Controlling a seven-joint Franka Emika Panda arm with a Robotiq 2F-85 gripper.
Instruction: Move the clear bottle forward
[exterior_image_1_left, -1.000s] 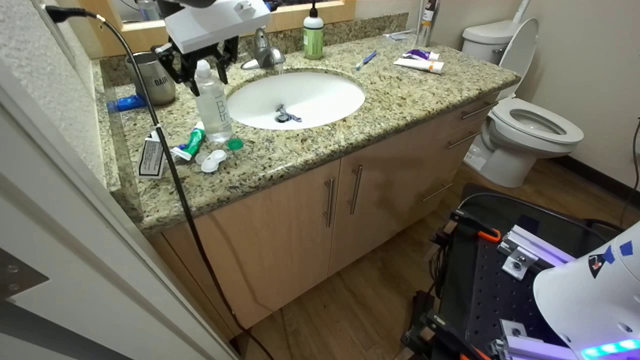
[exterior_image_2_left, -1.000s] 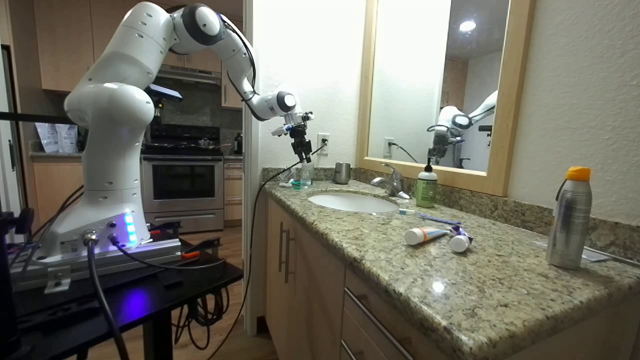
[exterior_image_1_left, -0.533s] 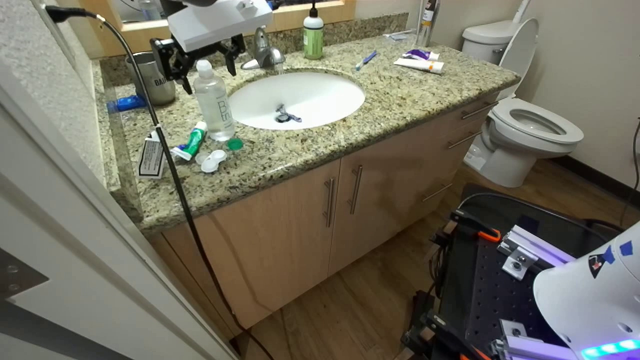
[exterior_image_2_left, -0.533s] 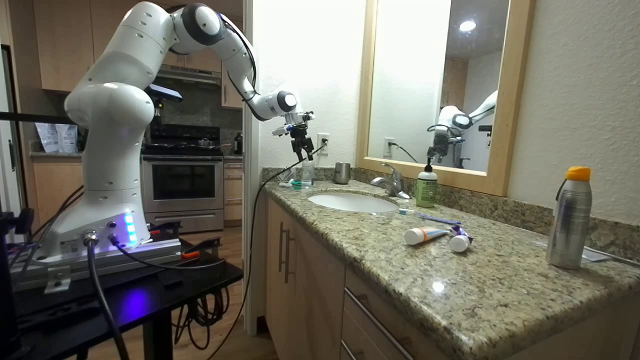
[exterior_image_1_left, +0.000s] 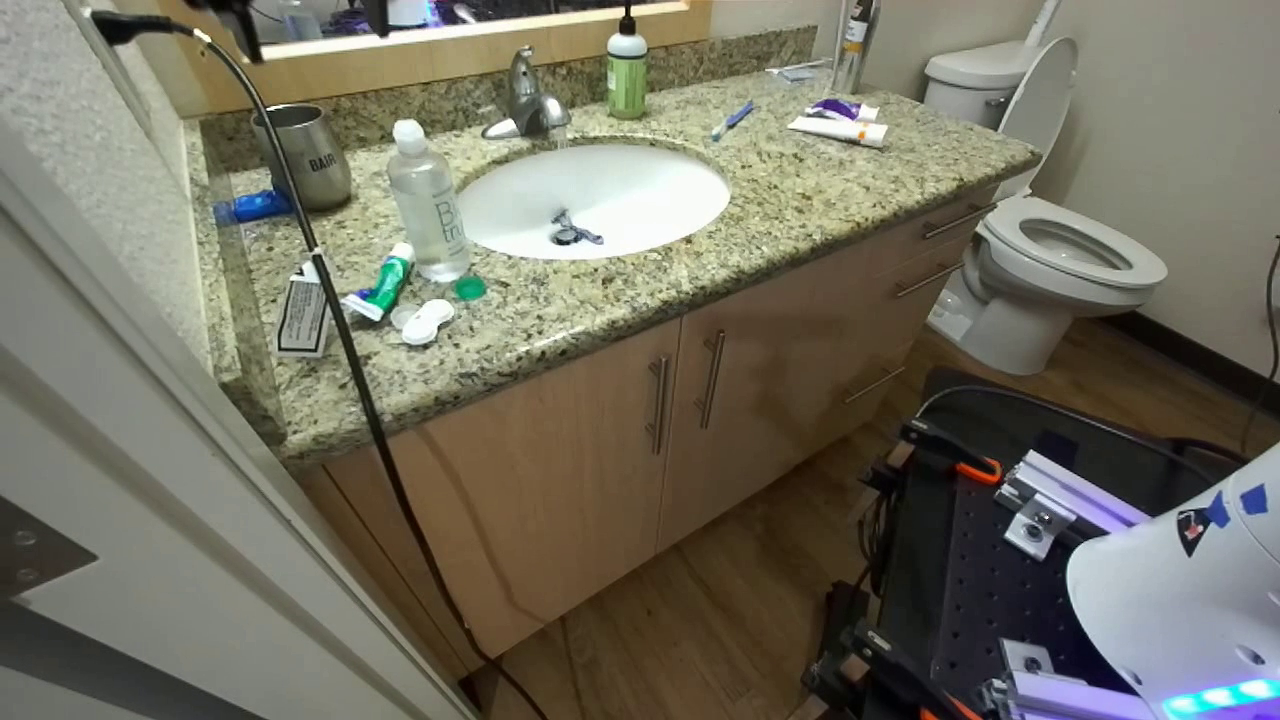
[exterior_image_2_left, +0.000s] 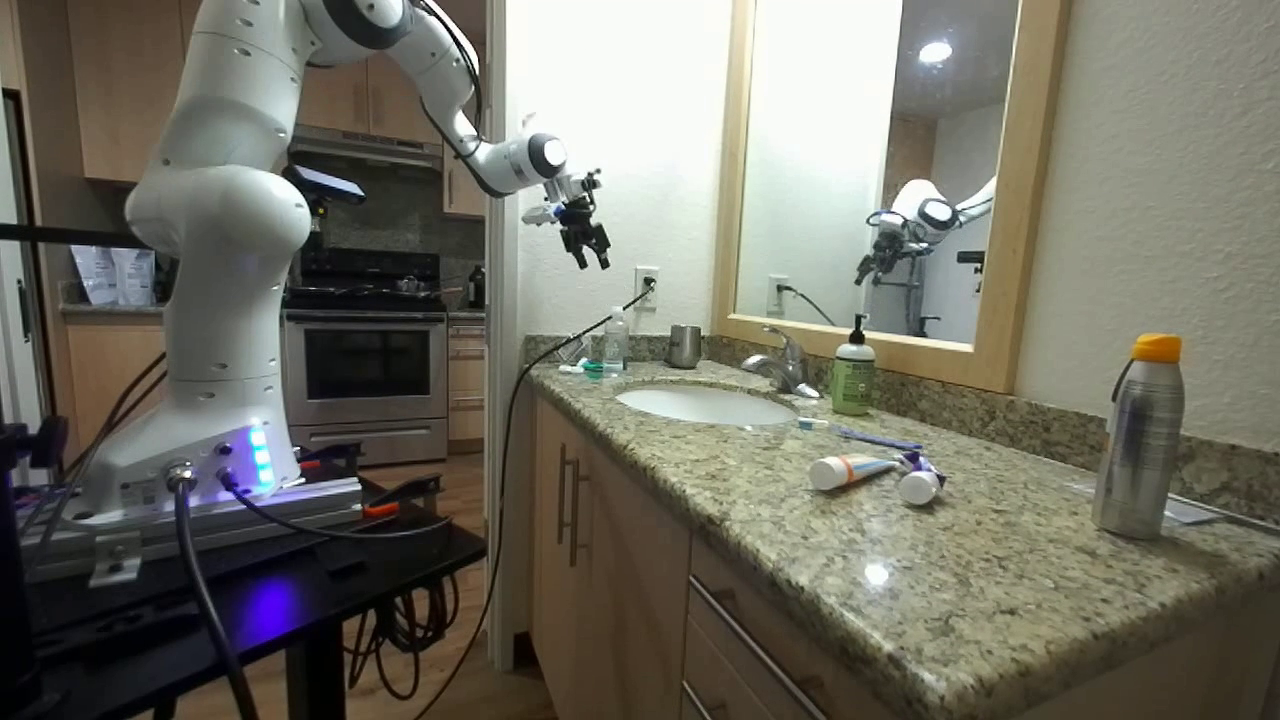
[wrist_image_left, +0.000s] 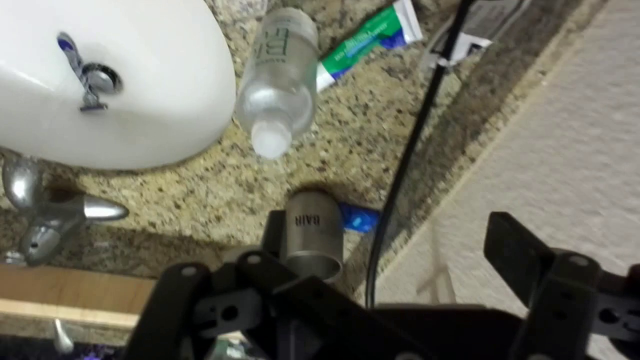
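The clear bottle (exterior_image_1_left: 428, 215) stands upright on the granite counter, close to the left rim of the sink, with its white cap on top. It also shows in the wrist view (wrist_image_left: 281, 75), seen from above, and at the counter's far end in an exterior view (exterior_image_2_left: 614, 345). My gripper (exterior_image_2_left: 592, 258) hangs above and apart from the bottle, its jaws spread wide. In the wrist view the gripper (wrist_image_left: 389, 235) has nothing between its fingers. Only the fingertips (exterior_image_1_left: 378, 15) reach into the top edge of an exterior view.
Near the bottle lie a green tube (exterior_image_1_left: 385, 285), a white lens case (exterior_image_1_left: 427, 322) and a green lid (exterior_image_1_left: 469, 288). Behind it stand a metal cup (exterior_image_1_left: 310, 160) and the faucet (exterior_image_1_left: 530, 105). A black cord (exterior_image_1_left: 340, 330) hangs across the counter's left end. The sink (exterior_image_1_left: 600, 195) lies alongside.
The jaws, around the bottle's neck a second ago, have opened and let it go. My gripper has then risen up and away, while the bottle has stayed standing nearly where it was.
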